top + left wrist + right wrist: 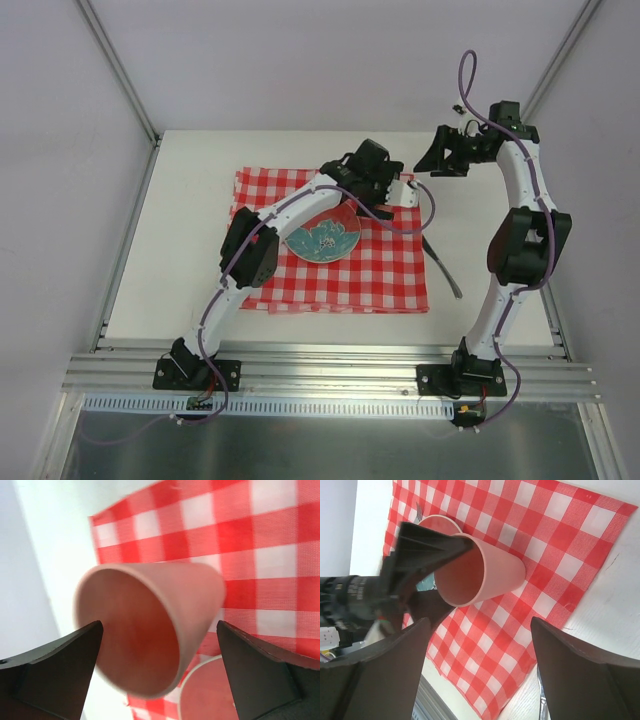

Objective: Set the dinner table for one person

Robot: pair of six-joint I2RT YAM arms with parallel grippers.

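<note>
left gripper [160,627]: jaws spread around pink cup [150,635], no grip | cup at cloth's [370,275] far-right corner past plate [322,240], likely drink spot | cloth mid dinner table [180,250] | right gripper [480,625]: spread, empty

Finds left arm [295,207] stretched forward and inward, elbow bent low, wrist angled down, with left gripper [159,630] jaws spread wide. Finds right arm [525,240] standing tall, forearm hooked leftward at the top, right gripper [480,625] aloft, jaws likewise well apart.
</note>
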